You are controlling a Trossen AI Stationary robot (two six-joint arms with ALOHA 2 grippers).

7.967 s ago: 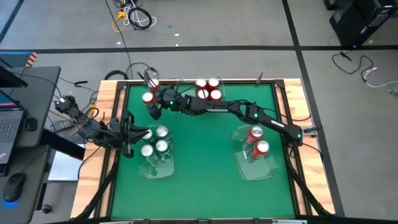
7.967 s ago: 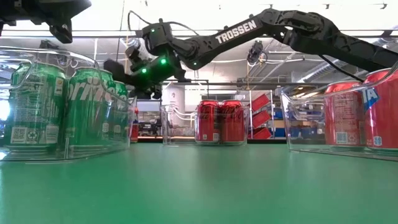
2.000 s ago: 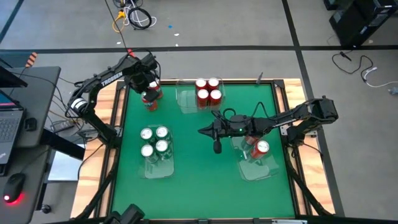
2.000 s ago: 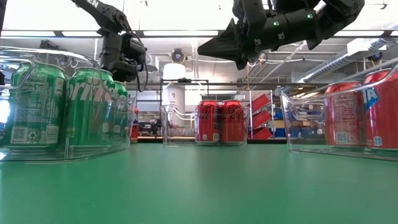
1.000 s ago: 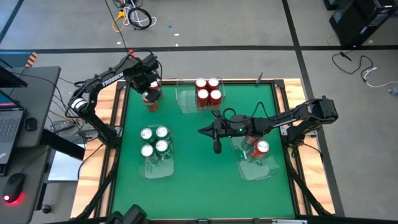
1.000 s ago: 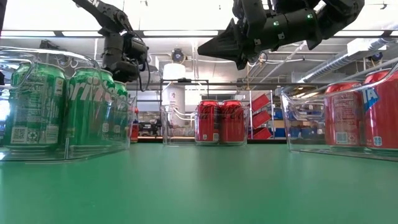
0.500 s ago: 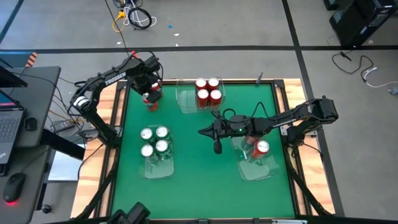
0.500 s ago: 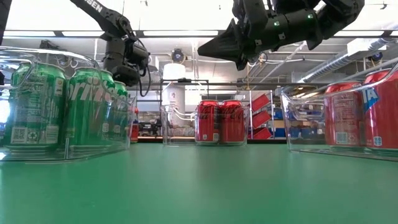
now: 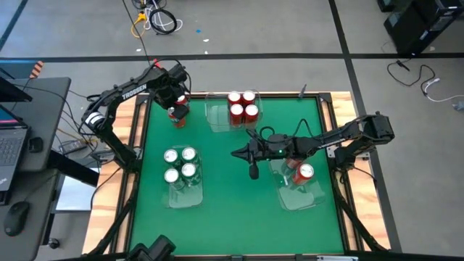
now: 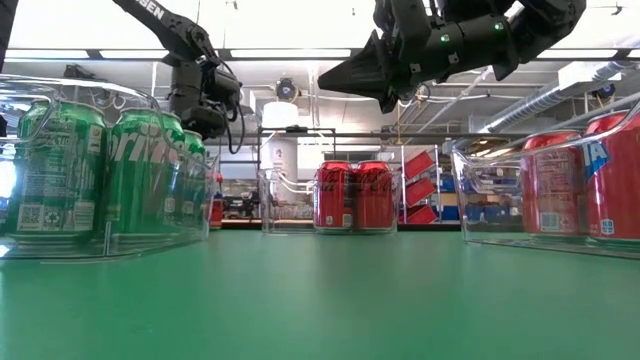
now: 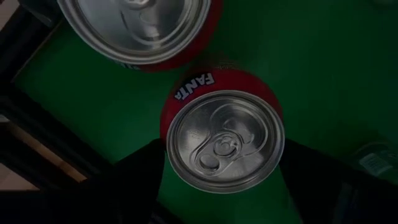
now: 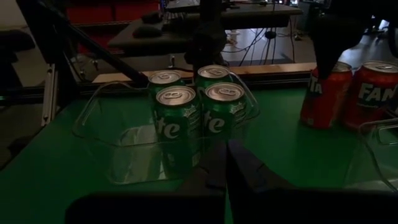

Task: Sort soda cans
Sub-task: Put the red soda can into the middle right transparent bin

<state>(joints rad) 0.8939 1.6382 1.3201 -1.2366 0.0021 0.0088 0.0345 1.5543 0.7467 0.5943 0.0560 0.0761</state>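
Left hand [image 9: 176,107] is dropping lower over the far-left corner of the bench [image 9: 232,196], fingers apart and straddling a red Fanta can [image 11: 222,134]; a second red can [image 11: 140,30] is standing just beside. Grasp looks imminent. Right hand [image 9: 241,153] is idling mid-bench, fingers together.
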